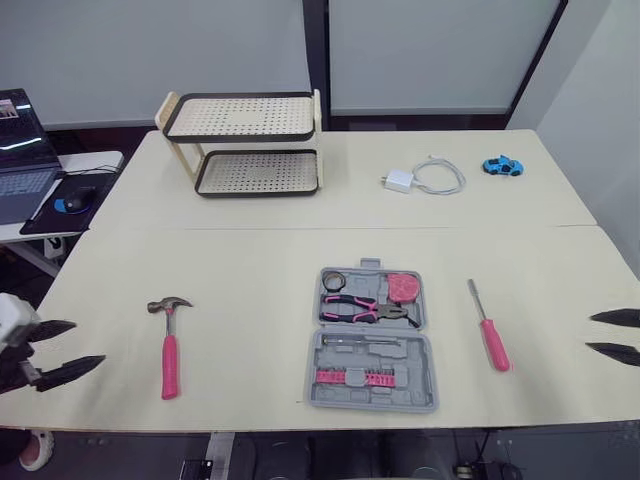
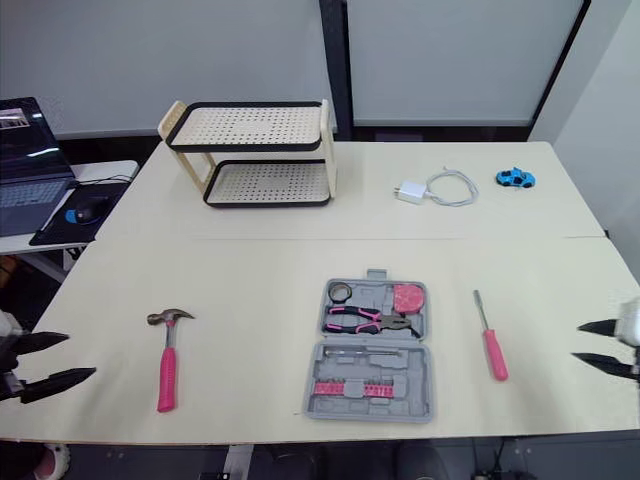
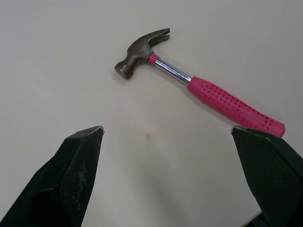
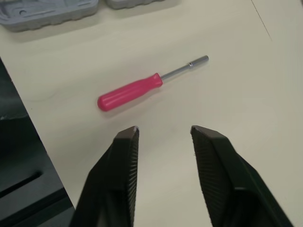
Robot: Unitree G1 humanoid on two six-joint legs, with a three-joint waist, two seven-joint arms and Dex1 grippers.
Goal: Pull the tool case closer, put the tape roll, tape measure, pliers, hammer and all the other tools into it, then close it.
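**Case lying open, two tools outside it, both pincers empty**

The tool case (image 1: pixel 373 340) is lying open near the front edge of the surface (image 1: pixel 250 260), between the two arms. The pliers (image 1: pixel 365 310), the tape measure (image 1: pixel 404 287) and the tape roll (image 1: pixel 333 281) are sitting in the moulded beds of its far half. A row of pink bits (image 1: pixel 352 377) is sitting in the near half. The hammer (image 1: pixel 169 345) is lying outside, well to the left of the case, with its head pointing away from the robot. The screwdriver (image 1: pixel 489 328) is lying outside near the case's right side, with its pink handle toward the robot.

The left pincer (image 1: pixel 88 342) is hovering at the left edge with its fingers spread wide, holding nothing. The right pincer (image 1: pixel 590 333) is hovering at the right edge, opened less far and also empty. I think each arm is waiting on the side of its nearest tool, so that neither is reaching across the case. The case seems near enough, so I judge that collecting the loose tools is the step in hand.

The head views are giving the whole layout, including a rack (image 1: pixel 245 140), a charger (image 1: pixel 400 181) and a toy car (image 1: pixel 502 165) at the far side, which are not part of the task. The wrist views are adding the alignment. The hammer is lying ahead of the left fingers, not between them. The screwdriver is lying crosswise ahead of the right fingers, with the case's rim beyond it.
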